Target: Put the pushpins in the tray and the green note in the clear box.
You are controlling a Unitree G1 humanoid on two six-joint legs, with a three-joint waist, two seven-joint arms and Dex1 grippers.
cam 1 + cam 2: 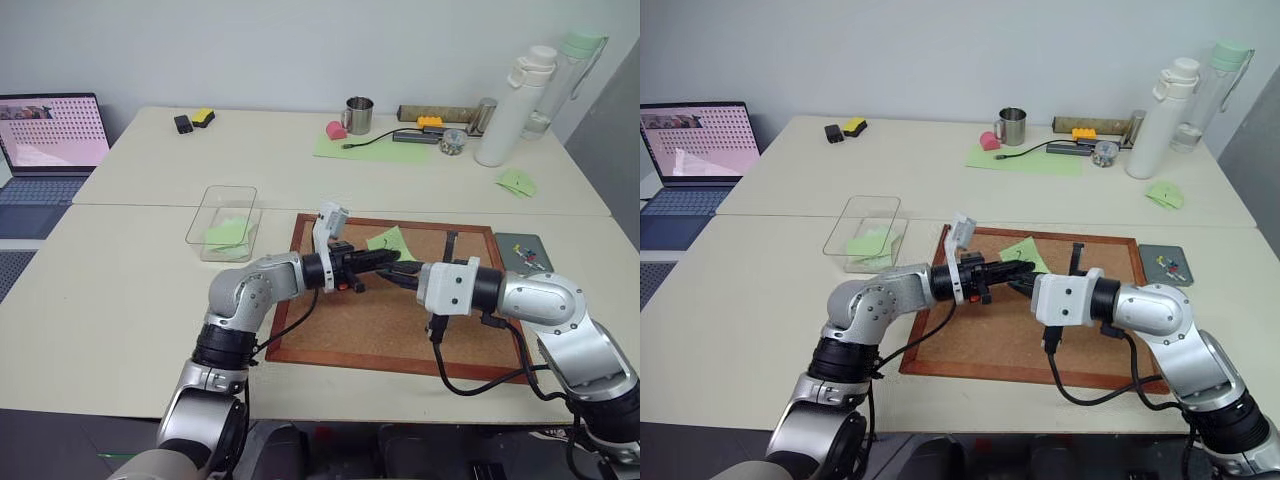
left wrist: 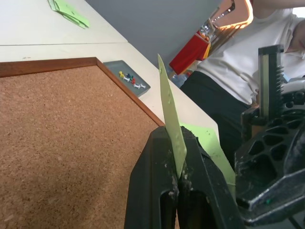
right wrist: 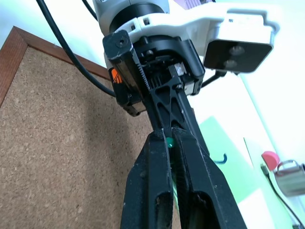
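Left end effector [image 2: 178,179] clamped on the green note [image 2: 170,114], note edge-up, pointing away over the corkboard [image 2: 62,133].

Pale surface [image 1: 130,300] carries a corkboard [image 1: 390,320]. Clear box [image 1: 222,222] lies just left of the corkboard; grey tray [image 1: 524,252] at its right edge; mug [image 1: 358,115] well behind it.

No readable word, brand, label or number is to be found on anything in the scene. Rows of small dark marks are shown on the pink screen of the laptop [image 1: 52,132] at the far left, but nothing there can be made out. A dark hand-drawn curl (no letter) is borne by the green note [image 3: 224,160].
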